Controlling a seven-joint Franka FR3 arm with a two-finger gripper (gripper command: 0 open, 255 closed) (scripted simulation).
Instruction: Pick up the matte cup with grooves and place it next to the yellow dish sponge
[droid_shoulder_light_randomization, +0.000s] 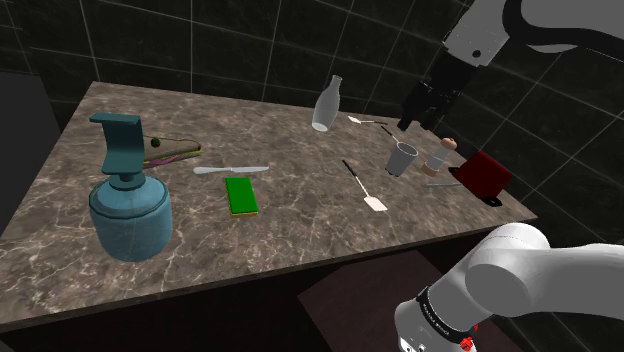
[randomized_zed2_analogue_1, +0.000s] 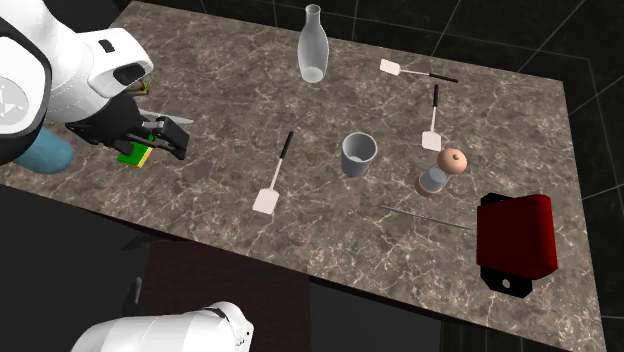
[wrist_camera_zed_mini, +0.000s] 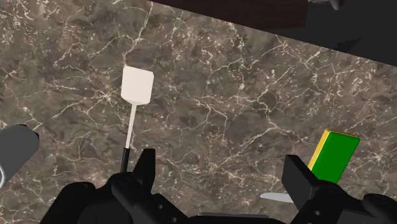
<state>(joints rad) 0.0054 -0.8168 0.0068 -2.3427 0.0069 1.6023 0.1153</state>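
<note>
Shoulder view: I read the gripper (droid_shoulder_light_randomization: 415, 120) raised above the marble table (droid_shoulder_light_randomization: 300, 225), appearing just above the grey cup (droid_shoulder_light_randomization: 402, 158). The cup stands upright and untouched between a white spatula (droid_shoulder_light_randomization: 366, 187) and a small shaker (droid_shoulder_light_randomization: 439, 154). In the wrist view the two fingers (wrist_camera_zed_mini: 144, 169) stand apart with bare tabletop between them, so nothing is gripped. The cup is cut off at that frame's edge beside one finger, which I take to mean the hand is not yet centred over it. The sponge (droid_shoulder_light_randomization: 241, 195) lies flat, well apart from the cup, green face up with a yellow layer along its side, just beside a table knife (droid_shoulder_light_randomization: 232, 170). In my judgement the open marble around it leaves room for a placement. I judge the current step to be the approach ahead of the grasp. Limits of observation: I cannot make out grooves on the cup, whose surface reads plain grey. How high the hand hangs over the cup cannot be fixed from these angles. In the second exterior view the hand covers part of the sponge. I cannot identify the red appliance (droid_shoulder_light_randomization: 482, 175) beside the shaker.
</note>
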